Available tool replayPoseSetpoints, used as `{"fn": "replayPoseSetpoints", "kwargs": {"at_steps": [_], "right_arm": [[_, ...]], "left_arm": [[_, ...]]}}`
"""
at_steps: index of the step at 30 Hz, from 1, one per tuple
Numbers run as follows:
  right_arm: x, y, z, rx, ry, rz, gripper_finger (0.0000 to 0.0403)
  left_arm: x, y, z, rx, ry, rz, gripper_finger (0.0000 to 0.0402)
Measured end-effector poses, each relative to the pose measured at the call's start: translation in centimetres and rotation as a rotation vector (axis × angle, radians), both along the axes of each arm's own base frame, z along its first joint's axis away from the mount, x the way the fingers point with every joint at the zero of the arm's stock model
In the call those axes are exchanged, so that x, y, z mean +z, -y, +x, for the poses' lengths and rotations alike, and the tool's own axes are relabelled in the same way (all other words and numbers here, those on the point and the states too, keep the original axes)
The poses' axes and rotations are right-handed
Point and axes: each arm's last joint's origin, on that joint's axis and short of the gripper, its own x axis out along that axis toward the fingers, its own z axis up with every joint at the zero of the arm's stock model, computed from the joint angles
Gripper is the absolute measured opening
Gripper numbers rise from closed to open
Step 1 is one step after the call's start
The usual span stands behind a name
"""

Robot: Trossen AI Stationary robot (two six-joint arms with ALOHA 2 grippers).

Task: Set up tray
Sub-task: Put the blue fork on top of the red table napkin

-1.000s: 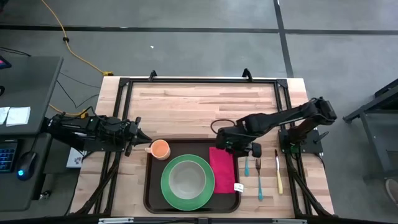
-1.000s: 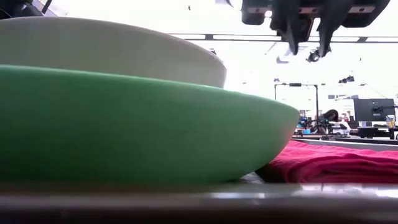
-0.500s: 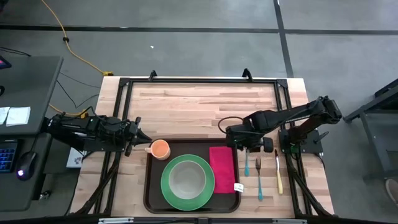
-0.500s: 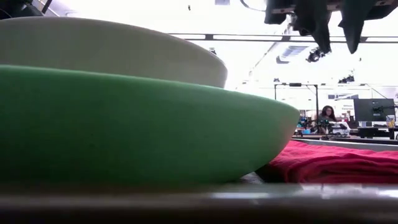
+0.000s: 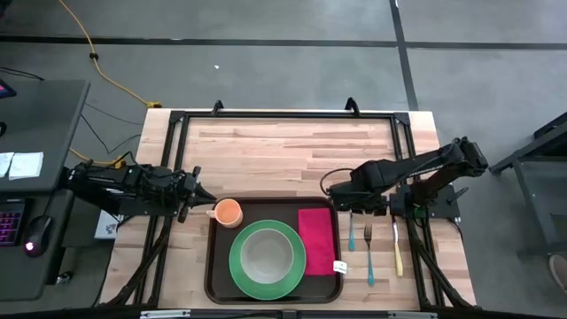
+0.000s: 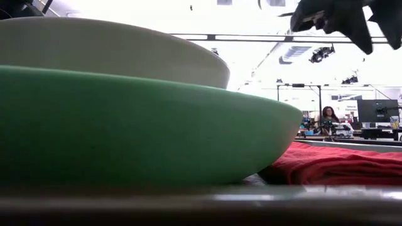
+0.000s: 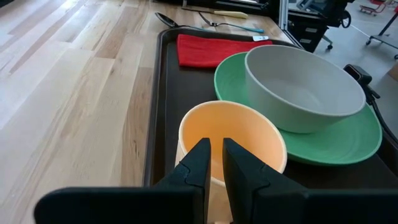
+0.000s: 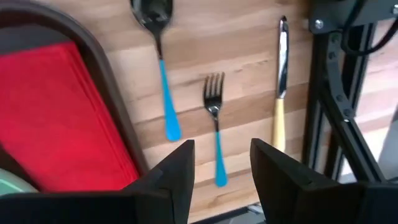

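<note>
A: Where does the dark brown tray (image 5: 213, 266) sit?

B: At the near edge of the wooden table (image 5: 266, 151), about the middle; it carries a green plate (image 5: 239, 275) with a grey bowl (image 5: 267, 253) in it, a folded red napkin (image 5: 316, 241) just right of the plate, and an orange cup (image 5: 229, 212) in its far left corner.

A: And the left gripper (image 7: 216, 163)?

B: Low at the tray's left side, pointing right at the cup; its fingers (image 7: 198, 160) stand close together with a thin slit between them, right in front of the cup's rim; whether they pinch anything, I cannot tell.

A: The right gripper (image 8: 221, 163)?

B: Above the bare wood just right of the tray's far right corner; jaws parted, nothing between them; below it lie a blue-handled spoon (image 8: 160, 68), a blue-handled fork (image 8: 216, 127) and a yellow-handled knife (image 8: 281, 87), side by side, spoon nearest the tray.

A: Anything beyond the table?

B: A person (image 6: 328, 115) far back in the room.
</note>
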Motion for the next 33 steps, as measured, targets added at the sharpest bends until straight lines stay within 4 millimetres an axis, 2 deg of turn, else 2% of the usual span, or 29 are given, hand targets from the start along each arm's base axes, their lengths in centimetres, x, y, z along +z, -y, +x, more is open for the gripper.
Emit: {"fn": "replayPoseSetpoints", "kwargs": {"at_steps": [15,33], "right_arm": [[0.1,-3.4,-1.3,0.035,-0.061,0.065,0.0134],[0.1,-5.8,-2.5,0.112,-0.064,0.021,0.0134]], "left_arm": [[0.0,0.0,0.0,0.001,0.0,0.0,0.0074],[0.0,0.0,0.0,0.001,0.0,0.0,0.0074]]}}
